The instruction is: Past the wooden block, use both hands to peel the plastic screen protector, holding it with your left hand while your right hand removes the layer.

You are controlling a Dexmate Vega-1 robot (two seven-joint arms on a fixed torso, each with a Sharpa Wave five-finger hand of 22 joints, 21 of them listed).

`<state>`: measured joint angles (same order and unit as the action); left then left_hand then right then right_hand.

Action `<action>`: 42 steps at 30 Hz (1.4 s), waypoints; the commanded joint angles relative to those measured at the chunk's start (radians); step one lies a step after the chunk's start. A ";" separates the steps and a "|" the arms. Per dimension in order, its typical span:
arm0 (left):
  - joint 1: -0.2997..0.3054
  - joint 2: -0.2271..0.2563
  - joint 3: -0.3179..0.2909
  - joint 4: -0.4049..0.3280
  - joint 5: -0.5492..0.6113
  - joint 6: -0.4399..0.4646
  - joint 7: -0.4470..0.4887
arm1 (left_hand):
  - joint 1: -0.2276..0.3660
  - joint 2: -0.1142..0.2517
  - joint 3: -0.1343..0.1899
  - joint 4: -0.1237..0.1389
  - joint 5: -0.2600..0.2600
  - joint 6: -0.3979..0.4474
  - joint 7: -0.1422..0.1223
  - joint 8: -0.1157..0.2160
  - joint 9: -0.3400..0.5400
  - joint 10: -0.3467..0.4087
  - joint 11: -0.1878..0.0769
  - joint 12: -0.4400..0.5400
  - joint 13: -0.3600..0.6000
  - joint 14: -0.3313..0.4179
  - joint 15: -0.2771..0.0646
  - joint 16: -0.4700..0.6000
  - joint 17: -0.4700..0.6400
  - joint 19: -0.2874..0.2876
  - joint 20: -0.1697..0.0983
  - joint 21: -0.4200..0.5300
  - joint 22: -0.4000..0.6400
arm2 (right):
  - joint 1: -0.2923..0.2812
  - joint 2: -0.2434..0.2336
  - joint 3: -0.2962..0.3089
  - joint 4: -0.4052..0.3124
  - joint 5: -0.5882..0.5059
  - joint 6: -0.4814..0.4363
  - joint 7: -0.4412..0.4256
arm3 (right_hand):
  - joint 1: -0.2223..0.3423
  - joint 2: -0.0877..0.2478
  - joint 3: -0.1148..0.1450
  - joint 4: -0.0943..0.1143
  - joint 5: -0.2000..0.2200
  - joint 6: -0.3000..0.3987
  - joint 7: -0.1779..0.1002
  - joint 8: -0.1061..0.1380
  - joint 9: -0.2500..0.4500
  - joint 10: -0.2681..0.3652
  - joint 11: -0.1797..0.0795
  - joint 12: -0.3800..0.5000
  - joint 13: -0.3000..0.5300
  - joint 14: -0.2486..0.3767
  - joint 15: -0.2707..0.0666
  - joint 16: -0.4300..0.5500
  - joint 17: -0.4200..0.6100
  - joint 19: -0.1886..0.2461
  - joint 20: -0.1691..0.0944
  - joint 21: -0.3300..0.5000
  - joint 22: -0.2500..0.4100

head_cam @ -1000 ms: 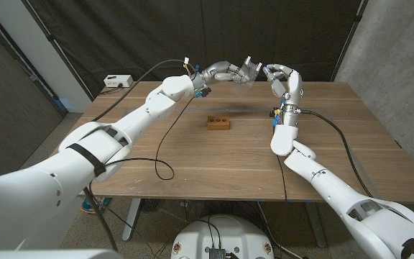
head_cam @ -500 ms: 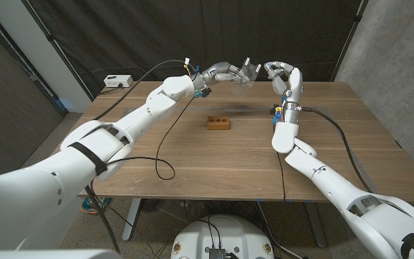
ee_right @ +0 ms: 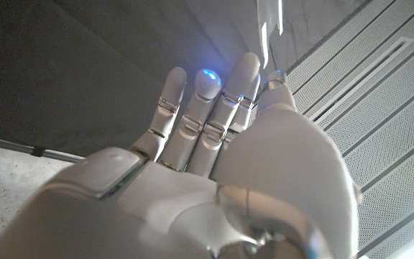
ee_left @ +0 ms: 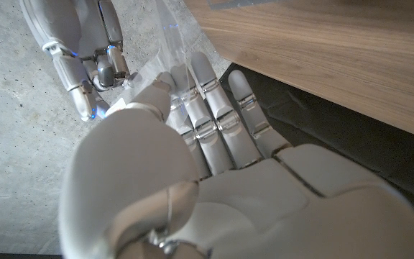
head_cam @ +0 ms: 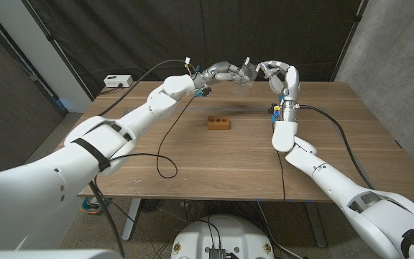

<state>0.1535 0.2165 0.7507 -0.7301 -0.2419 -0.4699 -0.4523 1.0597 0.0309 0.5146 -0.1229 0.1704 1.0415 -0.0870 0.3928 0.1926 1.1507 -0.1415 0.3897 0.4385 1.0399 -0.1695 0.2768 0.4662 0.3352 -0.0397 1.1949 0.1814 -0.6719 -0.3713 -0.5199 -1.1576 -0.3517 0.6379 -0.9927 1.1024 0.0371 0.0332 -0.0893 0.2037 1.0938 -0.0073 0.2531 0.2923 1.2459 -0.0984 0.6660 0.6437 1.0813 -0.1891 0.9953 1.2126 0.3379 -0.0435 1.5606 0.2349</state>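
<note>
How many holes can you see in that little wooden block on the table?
3, in a row along the top face of the wooden block, which lies near the middle of the table. Some of its other faces are hidden, so more holes could exist.

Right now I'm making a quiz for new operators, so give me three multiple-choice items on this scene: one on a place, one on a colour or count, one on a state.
1. Where is the clear plastic sheet?
A. flat on the table
B. held up in the air past the wooden block
C. on the floor

2. How many dark holes show in the top of the block?
A. one
B. three
C. six

3. What is the left hand doing?
A. holding the sheet
B. resting on the table
C. gripping the block

Answers:
1 B, the head view shows the sheet raised between both hands beyond the block.
2 B, three dark spots sit in a row on its top.
3 A, the left wrist view shows its fingers on the sheet, with the right hand reaching its edge.
</note>
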 commanded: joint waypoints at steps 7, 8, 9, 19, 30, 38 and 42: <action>-0.022 -0.025 0.005 0.060 0.000 -0.030 -0.012 | 0.002 0.010 0.012 0.000 0.007 0.129 0.090 0.053 0.107 0.012 -0.009 0.000 0.005 0.011 -0.049 -0.003 0.008 -0.004 -0.022 0.007 0.003 | 0.003 -0.008 -0.010 -0.015 -0.010 -0.013 0.036 | 0.015 -0.007 0.008 -0.012 0.006 0.003 -0.003 0.000 0.004 0.002 0.003 0.002 0.001 -0.002 -0.034 0.003 0.000 -0.003 -0.065 0.003 0.005; -0.019 -0.023 0.005 0.052 -0.001 -0.026 -0.011 | 0.002 0.010 0.012 0.000 0.007 0.129 0.090 0.053 0.107 0.013 -0.009 0.000 0.004 0.010 -0.049 -0.003 0.008 -0.004 -0.022 0.007 0.003 | 0.003 -0.009 -0.010 -0.016 -0.015 -0.019 0.034 | 0.017 -0.007 0.009 -0.014 0.006 0.003 -0.003 0.000 0.004 -0.001 0.003 0.002 0.002 -0.004 -0.034 0.001 -0.002 -0.003 -0.065 0.003 0.005; -0.017 -0.021 0.005 0.045 -0.001 -0.023 -0.010 | 0.002 0.010 0.012 0.000 0.007 0.128 0.090 0.052 0.108 0.011 -0.007 -0.001 0.004 0.010 -0.049 -0.003 0.009 -0.005 -0.022 0.007 0.003 | 0.002 -0.010 -0.010 -0.019 -0.017 -0.024 0.034 | 0.018 -0.008 0.009 -0.014 0.007 0.003 -0.003 -0.001 0.004 0.000 0.002 0.001 0.000 -0.004 -0.034 0.001 -0.001 -0.003 -0.066 0.004 0.005; 0.000 -0.004 0.004 -0.009 0.000 0.007 -0.002 | 0.001 0.009 0.014 -0.001 0.007 0.130 0.087 0.052 0.108 0.012 -0.008 -0.001 0.006 0.012 -0.049 -0.004 0.011 -0.005 -0.023 0.009 0.002 | -0.003 -0.009 -0.014 -0.033 -0.058 -0.052 -0.020 | 0.069 -0.014 0.029 -0.046 0.021 0.013 -0.010 0.004 0.011 0.008 -0.010 0.010 0.011 0.000 -0.035 -0.006 -0.008 0.004 -0.074 0.007 0.008; 0.003 -0.002 0.003 -0.014 -0.005 0.009 -0.011 | -0.001 0.008 0.017 -0.001 0.006 0.130 0.088 0.050 0.108 0.015 -0.008 -0.002 0.006 0.014 -0.049 -0.005 0.013 -0.006 -0.023 0.012 0.002 | 0.012 0.016 -0.020 0.006 -0.079 -0.039 -0.119 | 0.169 0.024 0.082 -0.074 0.034 0.065 -0.018 0.025 0.011 0.049 -0.020 0.023 0.007 0.043 -0.035 0.031 0.016 0.035 -0.092 0.021 0.023; -0.001 -0.007 0.000 -0.001 -0.009 -0.001 -0.013 | -0.003 0.009 0.019 0.000 0.006 0.131 0.089 0.050 0.110 0.013 -0.009 -0.003 0.008 0.012 -0.048 -0.007 0.014 -0.006 -0.022 0.014 0.002 | 0.016 0.016 -0.016 0.011 -0.102 -0.049 -0.117 | 0.209 0.028 0.107 -0.080 0.021 0.125 0.007 0.042 0.001 0.100 0.010 0.037 -0.002 0.065 -0.033 0.050 0.018 0.070 -0.084 -0.004 0.015; -0.006 -0.012 0.000 0.013 -0.009 -0.008 -0.014 | -0.004 0.008 0.020 -0.001 0.006 0.131 0.090 0.050 0.111 0.012 -0.009 -0.003 0.008 0.012 -0.048 -0.008 0.015 -0.006 -0.022 0.015 0.002 | 0.014 0.001 -0.024 -0.010 -0.101 -0.082 -0.105 | 0.218 0.014 0.120 -0.082 0.017 0.157 0.019 0.053 0.001 0.131 0.009 0.046 -0.011 0.086 -0.032 0.059 0.017 0.103 -0.072 -0.026 -0.009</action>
<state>0.1538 0.2117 0.7538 -0.7370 -0.2451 -0.4654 -0.4615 1.0599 0.0307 0.5260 -0.1255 0.1702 1.0415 -0.0870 0.3928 0.1926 1.1507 -0.1416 0.3889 0.4431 1.0454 -0.1750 0.2697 0.4755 0.3314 -0.0435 1.2000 0.1816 -0.6627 -0.3558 -0.5323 -1.1550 -0.4387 0.5972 -1.0905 1.3059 0.0503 0.1392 -0.1670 0.2200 1.2062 -0.0192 0.2944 0.2887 1.3565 -0.0898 0.7030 0.6344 1.1451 -0.2130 1.0440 1.2265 0.4187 -0.0467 1.5428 0.2352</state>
